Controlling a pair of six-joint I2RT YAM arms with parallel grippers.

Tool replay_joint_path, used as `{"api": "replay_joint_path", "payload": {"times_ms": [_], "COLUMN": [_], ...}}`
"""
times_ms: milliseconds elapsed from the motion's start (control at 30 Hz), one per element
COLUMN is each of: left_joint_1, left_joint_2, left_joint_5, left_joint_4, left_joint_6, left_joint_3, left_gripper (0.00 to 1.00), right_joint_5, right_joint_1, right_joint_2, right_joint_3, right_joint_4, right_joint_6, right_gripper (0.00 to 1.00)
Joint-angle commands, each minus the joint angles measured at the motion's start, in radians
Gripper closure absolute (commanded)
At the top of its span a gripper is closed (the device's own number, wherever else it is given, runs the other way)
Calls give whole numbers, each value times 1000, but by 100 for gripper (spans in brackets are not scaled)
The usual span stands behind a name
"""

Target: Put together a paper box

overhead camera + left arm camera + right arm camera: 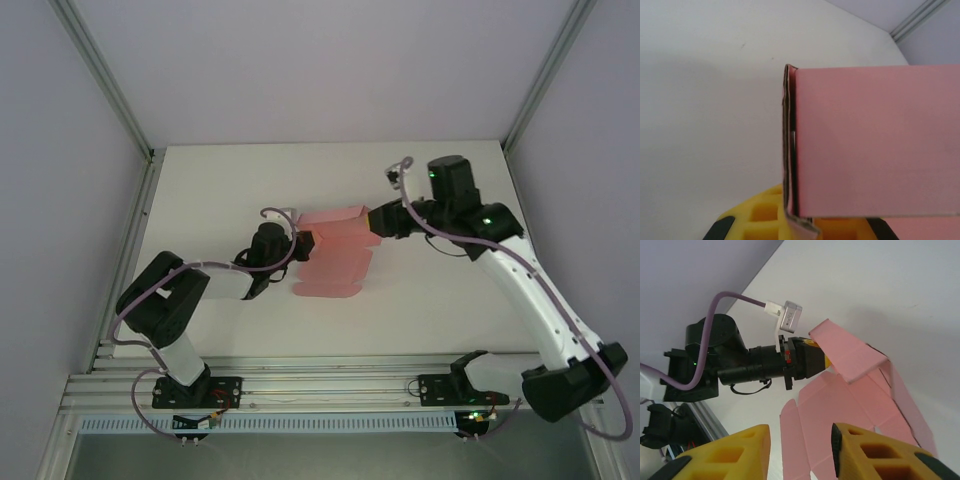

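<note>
The pink paper box [335, 265] is a die-cut sheet lying partly flat at the table's middle, with one panel [845, 352] folded up over the rest. My left gripper [303, 243] is shut on the sheet's left edge. In the left wrist view the raised panel [875, 140] spreads across the right side, its folded edge running down between the yellow fingers [760, 215]. My right gripper [378, 222] hovers at the sheet's right end. Its yellow fingers [730, 455] stand apart, a narrow flap [795, 440] shows in the gap, and nothing is pinched.
The white table [220, 190] is bounded by grey walls and aluminium posts [105, 80]. A metal rail [330, 385] carrying both arm bases runs along the near edge. The left arm's black wrist and purple cable [735, 297] lie just left of the sheet.
</note>
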State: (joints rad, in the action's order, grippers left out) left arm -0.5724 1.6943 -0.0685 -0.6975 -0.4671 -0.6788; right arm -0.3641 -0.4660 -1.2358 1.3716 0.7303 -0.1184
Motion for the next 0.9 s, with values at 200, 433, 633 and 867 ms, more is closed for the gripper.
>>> {"api": "replay_joint_path", "payload": {"times_ms": [200, 433, 633, 867], "left_joint_1": [-58, -61, -65, -72], "left_joint_2": [-50, -63, -62, -76], "left_joint_5": [220, 263, 271, 316], "left_joint_4": [15, -11, -40, -21], "left_joint_6": [53, 51, 39, 30], "left_joint_3": [-8, -2, -4, -22], "left_gripper": [100, 100, 100, 100], "right_joint_5": [267, 337, 337, 481], "right_joint_1": [-58, -66, -74, -120], "right_joint_2": [-127, -172, -190, -255], "right_joint_3": [-17, -5, -28, 1], "right_joint_4": [-110, -91, -136, -89], "right_joint_6": [-214, -246, -263, -259], "right_gripper": [54, 55, 69, 76]}}
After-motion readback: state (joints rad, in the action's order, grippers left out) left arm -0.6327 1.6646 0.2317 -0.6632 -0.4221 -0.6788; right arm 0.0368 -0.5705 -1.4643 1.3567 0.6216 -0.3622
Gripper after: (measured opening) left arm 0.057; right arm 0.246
